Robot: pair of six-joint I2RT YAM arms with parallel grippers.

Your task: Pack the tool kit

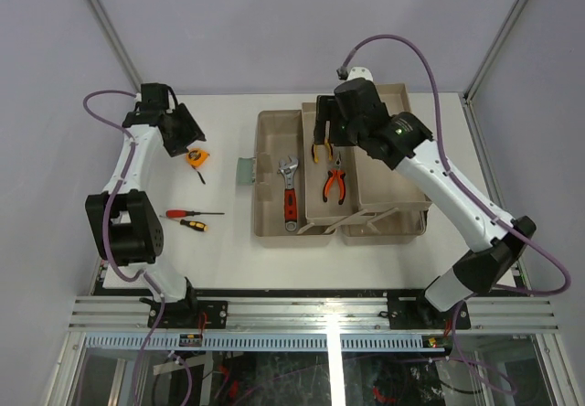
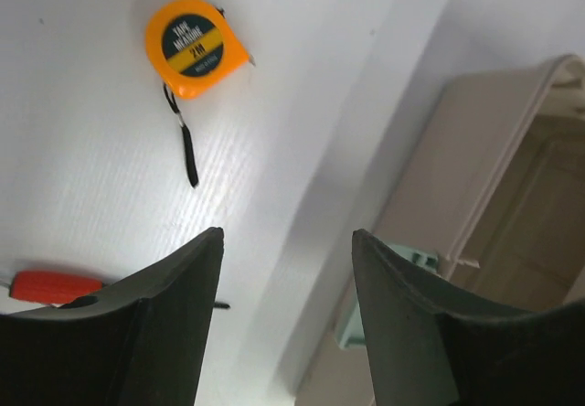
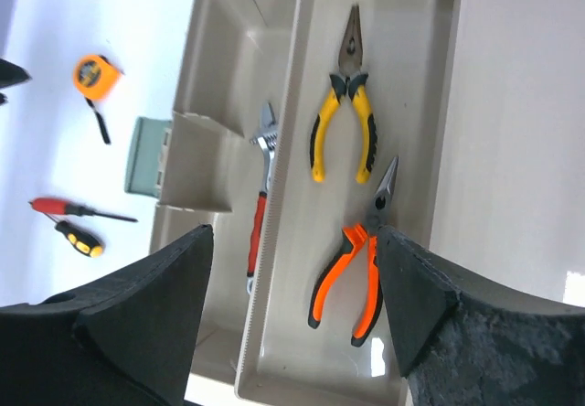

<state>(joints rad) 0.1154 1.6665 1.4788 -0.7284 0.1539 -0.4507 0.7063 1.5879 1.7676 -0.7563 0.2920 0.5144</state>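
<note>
Right gripper [image 3: 294,237]: fingers spread wide, nothing between them, poised above the tray [image 3: 402,22]. Left gripper [image 2: 285,237]: fingers apart and empty, held over the table [image 1: 228,260] just beside the tape measure [image 2: 195,48]. Judged step: the right arm is finishing a drop into the tray and the left is lining up on the tape. To do this well, the right should rise straight up so neither finger catches the tray wall or nudges the pliers. The left should centre over the orange body, not the black strap trailing from it, and close only once both fingers flank the case. Containers: the toolbox [image 1: 270,132] lies open at mid-table. Its raised tray holds yellow pliers [image 3: 348,84] and orange pliers [image 3: 376,216], near each other but apart. A wrench [image 3: 258,232] lies in the lower compartment beside that tray, partly hidden by its wall. The further tray is largely masked by the right arm. Two screwdrivers [image 1: 192,214] lie outside on the table, left of the box.
</note>
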